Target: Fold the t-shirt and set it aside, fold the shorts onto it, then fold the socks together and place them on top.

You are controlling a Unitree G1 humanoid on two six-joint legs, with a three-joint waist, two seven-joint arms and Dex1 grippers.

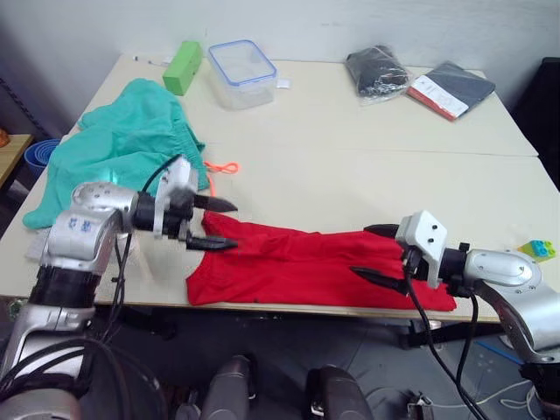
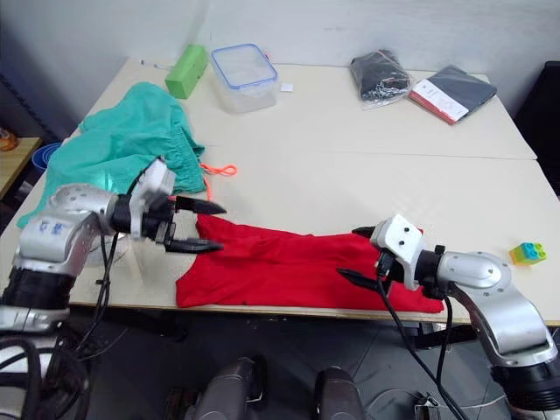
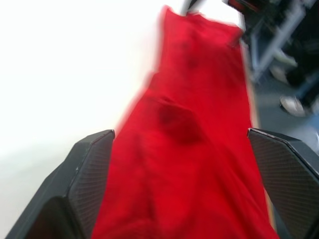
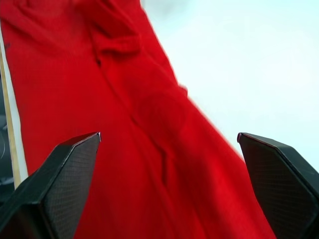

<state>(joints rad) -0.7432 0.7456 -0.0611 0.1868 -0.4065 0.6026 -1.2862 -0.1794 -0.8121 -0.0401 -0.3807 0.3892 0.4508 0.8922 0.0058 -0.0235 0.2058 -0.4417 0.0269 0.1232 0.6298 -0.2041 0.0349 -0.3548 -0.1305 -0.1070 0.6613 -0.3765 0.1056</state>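
T-shirt (image 1: 306, 267), red and limp, lies stretched in a long band along the desk's (image 1: 350, 149) near edge, lower centre of the frame. Being soft and light, it should sag and bunch unless pinched at both ends, so the two end hems look like the best holds. Shorts (image 1: 118, 149) sit heaped at upper left. Left pincer (image 1: 216, 224) is spread at the shirt's left end; right pincer (image 1: 378, 255) is spread at its right end, gripping nothing.
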